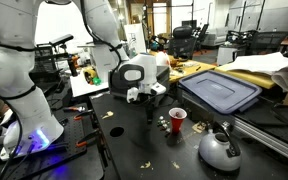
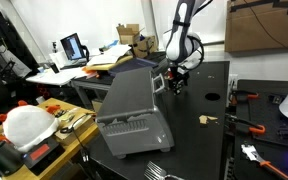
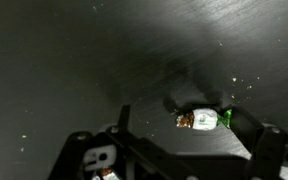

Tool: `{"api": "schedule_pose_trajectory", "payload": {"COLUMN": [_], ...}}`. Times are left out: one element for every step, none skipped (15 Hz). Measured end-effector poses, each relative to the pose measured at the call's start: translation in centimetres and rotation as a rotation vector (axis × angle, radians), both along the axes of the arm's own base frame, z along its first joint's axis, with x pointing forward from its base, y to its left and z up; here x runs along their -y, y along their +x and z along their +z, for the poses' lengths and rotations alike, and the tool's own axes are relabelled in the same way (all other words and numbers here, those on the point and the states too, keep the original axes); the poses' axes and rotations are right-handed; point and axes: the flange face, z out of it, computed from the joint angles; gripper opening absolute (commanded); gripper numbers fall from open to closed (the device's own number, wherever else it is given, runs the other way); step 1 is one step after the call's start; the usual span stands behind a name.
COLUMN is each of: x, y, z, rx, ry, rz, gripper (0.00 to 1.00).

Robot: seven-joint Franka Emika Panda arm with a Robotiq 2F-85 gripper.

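Observation:
In the wrist view a small wrapped candy, white with a gold end and a green end, lies on the dark tabletop. My gripper hangs low over it, open. The candy lies between the two dark fingers, close to the right one, and I cannot tell whether it touches that finger. In both exterior views the gripper points down at the black table, in the second beside a grey toaster oven. Nothing is held.
A red cup stands on the table near the gripper, with small bits beside it. A dark blue-grey bin lid lies behind it and a silver kettle in front. Another small wrapped piece lies on the black table.

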Motion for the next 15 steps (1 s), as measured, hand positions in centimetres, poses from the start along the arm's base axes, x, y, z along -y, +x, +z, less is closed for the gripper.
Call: {"api": "schedule_pose_trajectory", "payload": {"x": [-0.3,-0.7,-1.1,-1.3,-1.5,-1.7,-1.8,-1.9,-1.9,-1.8,-1.8,-1.7,-1.6,-1.5,-1.4], "y": [0.1,0.2,0.4,0.5,0.5,0.6,0.6,0.6,0.6,0.5,0.5,0.4,0.4,0.4,0.3], "z": [0.2,0.4,0.6,0.7,0.7,0.7,0.7,0.6,0.6,0.5,0.5,0.4,0.3,0.3,0.2], "rx": [0.000,0.001,0.002,0.004,0.006,0.006,0.006,0.006,0.005,0.005,0.004,0.002,0.001,0.000,0.000], "ry": [-0.006,-0.010,-0.010,-0.009,-0.007,-0.006,-0.004,0.000,0.002,0.004,0.007,0.009,0.011,0.012,0.013], "rz": [0.005,0.014,0.022,0.028,0.033,0.038,0.041,0.043,0.043,0.043,0.047,0.054,0.058,0.066,0.068], "gripper": [1.00,1.00,1.00,1.00,1.00,1.00,1.00,1.00,1.00,1.00,1.00,1.00,1.00,1.00,1.00]}}
